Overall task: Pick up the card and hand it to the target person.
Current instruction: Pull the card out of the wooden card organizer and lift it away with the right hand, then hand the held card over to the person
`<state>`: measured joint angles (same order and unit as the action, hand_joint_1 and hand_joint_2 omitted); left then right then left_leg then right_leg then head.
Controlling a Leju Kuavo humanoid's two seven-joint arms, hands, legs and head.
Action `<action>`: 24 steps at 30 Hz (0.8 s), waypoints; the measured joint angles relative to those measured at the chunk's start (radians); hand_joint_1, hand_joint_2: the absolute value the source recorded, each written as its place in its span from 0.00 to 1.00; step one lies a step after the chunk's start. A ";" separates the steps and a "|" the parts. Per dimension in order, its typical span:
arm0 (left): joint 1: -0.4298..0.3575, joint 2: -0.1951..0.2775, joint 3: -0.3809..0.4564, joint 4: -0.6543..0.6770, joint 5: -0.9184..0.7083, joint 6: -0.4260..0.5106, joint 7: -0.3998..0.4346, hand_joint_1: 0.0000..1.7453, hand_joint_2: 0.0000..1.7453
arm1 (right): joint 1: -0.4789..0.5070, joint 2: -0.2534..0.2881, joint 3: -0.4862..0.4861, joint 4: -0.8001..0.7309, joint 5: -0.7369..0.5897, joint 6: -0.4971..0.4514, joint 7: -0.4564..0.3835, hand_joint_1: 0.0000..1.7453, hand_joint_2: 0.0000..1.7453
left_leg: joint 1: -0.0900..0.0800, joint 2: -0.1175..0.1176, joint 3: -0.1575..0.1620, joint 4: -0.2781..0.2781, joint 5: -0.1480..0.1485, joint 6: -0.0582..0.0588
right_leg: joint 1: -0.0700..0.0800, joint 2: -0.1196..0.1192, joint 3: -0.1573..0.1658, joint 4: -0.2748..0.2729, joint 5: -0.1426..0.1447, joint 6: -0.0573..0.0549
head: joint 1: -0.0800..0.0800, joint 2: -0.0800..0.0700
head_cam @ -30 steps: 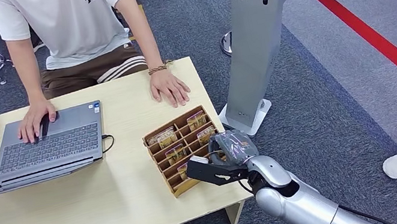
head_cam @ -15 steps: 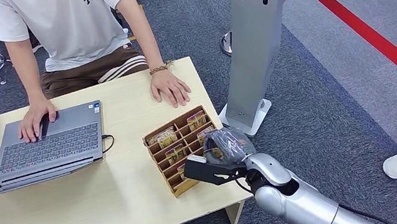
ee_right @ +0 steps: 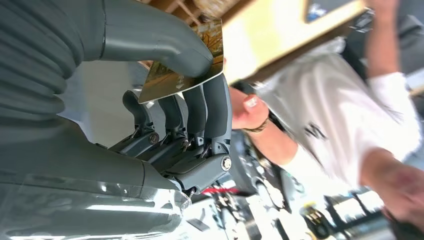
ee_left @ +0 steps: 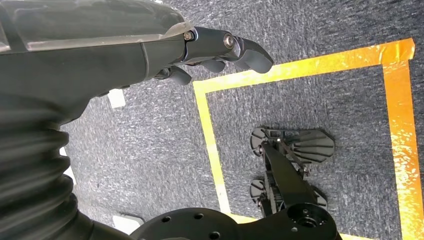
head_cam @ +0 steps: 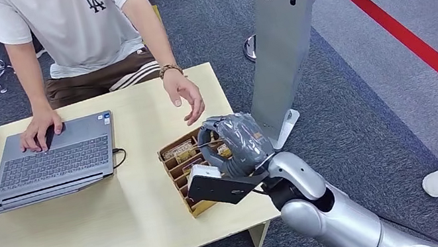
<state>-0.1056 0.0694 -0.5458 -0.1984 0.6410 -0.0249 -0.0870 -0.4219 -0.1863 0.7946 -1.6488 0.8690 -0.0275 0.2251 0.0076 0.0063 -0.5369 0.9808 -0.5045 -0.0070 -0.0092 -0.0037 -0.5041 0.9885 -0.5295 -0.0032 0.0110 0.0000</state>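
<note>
From the head view, the right hand (head_cam: 233, 144) was raised above the box (head_cam: 193, 168) of cards at the table's (head_cam: 99, 224) near right edge. Its grey cover faced the camera and hid the fingers, so the grip could not be judged there. A flat dark plate at the wrist hung over the box's front rows. The person (head_cam: 72, 27) sat at the far side of the table, one hand on the laptop (head_cam: 55, 161), the other hand (head_cam: 186, 93) lifted off the table and held in the air just beyond the robot's hand, near but apart from it. A grey stand (head_cam: 285, 32) stood on the carpet to the right of the table, and a red line (head_cam: 402, 32) ran across the floor beyond it.

In the left wrist view, the left hand (ee_left: 210, 47) hung over the carpet with its fingers loosely bent and holding nothing. Yellow tape (ee_left: 300, 70) marked a square on the floor below.

In the right wrist view, the right hand (ee_right: 175, 90) pinched the card (ee_right: 187, 62) between the thumb and the dark fingers (ee_right: 212, 115); the card's yellow-brown print stuck out past the thumb. The person's lifted hand (ee_right: 247, 107), blurred, lay just behind the fingers, and the white shirt (ee_right: 340, 120) showed beyond.
</note>
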 joint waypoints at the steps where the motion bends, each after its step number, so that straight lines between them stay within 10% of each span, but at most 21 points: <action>1: 0.000 0.000 0.000 0.000 0.002 0.000 0.000 0.00 1.00 | -0.004 0.000 0.003 -0.011 0.000 -0.004 -0.007 0.78 1.00 | 0.000 0.000 0.000 0.000 0.000 0.000 | 0.000 0.000 0.000 0.000 0.000 0.000 | 0.000 0.000; 19: -0.003 -0.002 -0.012 0.000 0.047 -0.035 0.000 0.00 1.00 | -0.022 0.045 0.058 0.029 0.162 -0.390 -0.166 0.78 1.00 | 0.000 0.000 0.000 0.000 0.000 0.000 | 0.000 0.000 0.000 0.000 0.000 0.000 | 0.000 0.000; 23: -0.002 -0.002 -0.013 0.000 0.058 -0.053 0.000 0.00 1.00 | -0.022 0.055 0.067 0.063 0.147 -0.393 -0.176 0.00 1.00 | 0.000 0.000 0.000 0.000 0.000 0.000 | 0.000 0.000 0.000 0.000 0.000 0.000 | -0.001 0.000; 24: -0.002 -0.002 -0.014 0.000 0.058 -0.054 0.002 0.00 1.00 | -0.022 0.058 0.069 0.069 0.144 -0.394 -0.176 0.00 1.00 | 0.000 0.000 0.000 0.000 0.000 0.000 | 0.000 0.000 0.000 0.000 0.000 0.000 | -0.001 0.000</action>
<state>-0.1078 0.0679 -0.5598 -0.1984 0.6990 -0.0792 -0.0847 -0.4435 -0.1286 0.8632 -1.5795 1.0133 -0.4211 0.0486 0.0077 0.0062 -0.5370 0.9807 -0.5044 -0.0071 -0.0092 -0.0038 -0.5041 0.9886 -0.5295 -0.0032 0.0099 0.0000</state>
